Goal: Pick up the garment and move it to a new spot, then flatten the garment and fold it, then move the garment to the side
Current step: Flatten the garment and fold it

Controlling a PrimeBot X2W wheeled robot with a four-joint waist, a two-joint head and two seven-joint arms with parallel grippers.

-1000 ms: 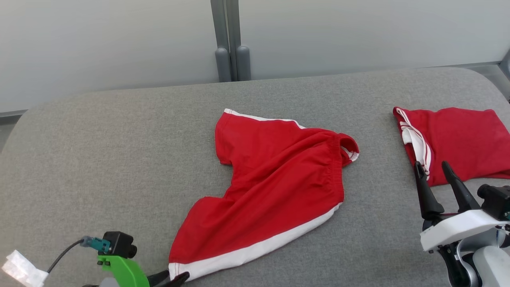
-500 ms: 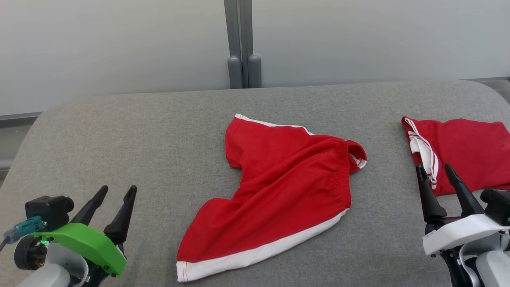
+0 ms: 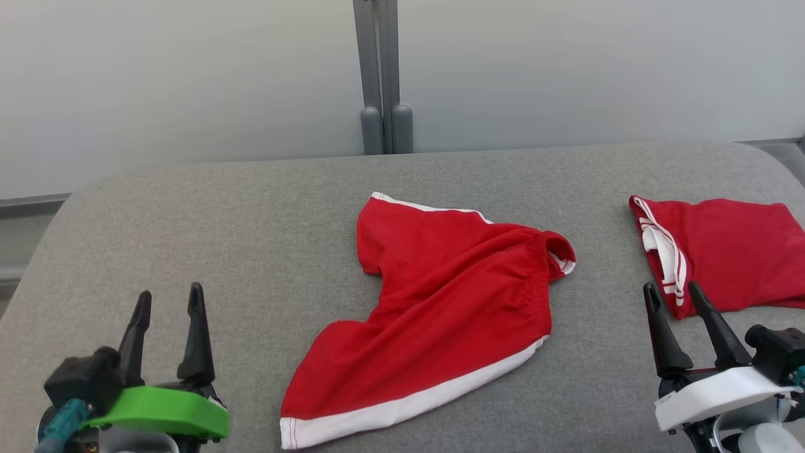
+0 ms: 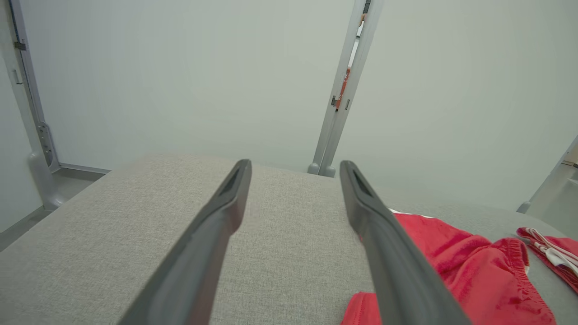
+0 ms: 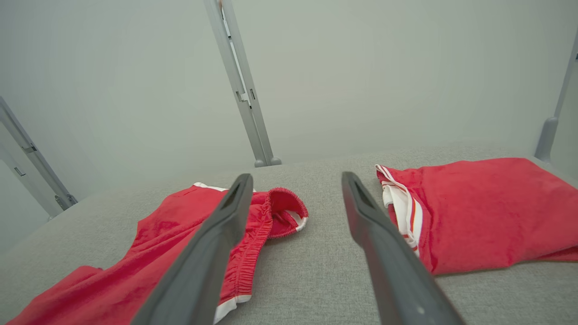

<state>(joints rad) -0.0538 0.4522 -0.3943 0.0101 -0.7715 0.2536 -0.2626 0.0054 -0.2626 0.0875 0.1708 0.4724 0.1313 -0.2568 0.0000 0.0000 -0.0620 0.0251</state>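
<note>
Garment, red shorts with white trim, lies loose and rumpled near the middle of the grey padded surface, held by nothing. One leg points to the far edge. The other points to the near edge, its white hem band closest to the robot. The elastic waistband faces the robot's right, bunched and curled over at the far end with white lining showing. Fabric is wrinkled, not flat, not folded. Left gripper is raised at the near left, fingers pointing away from the robot, spread wide and empty, well apart from the garment, over bare grey fabric. In the left wrist view the fingers stand apart with only surface between them, and the garment is at that view's lower right. Right gripper is at the near right, also spread wide with nothing in it. In the head view its tips come just beside the near corner of a second red garment; contact can't be told. That piece is folded flat, white-striped edge facing the shorts, at the right end of the surface, with a clear gap to the task garment. In the right wrist view a bare grey strip runs between the fingers, waistband left, folded piece right. Grey post and pale wall stand behind.
</note>
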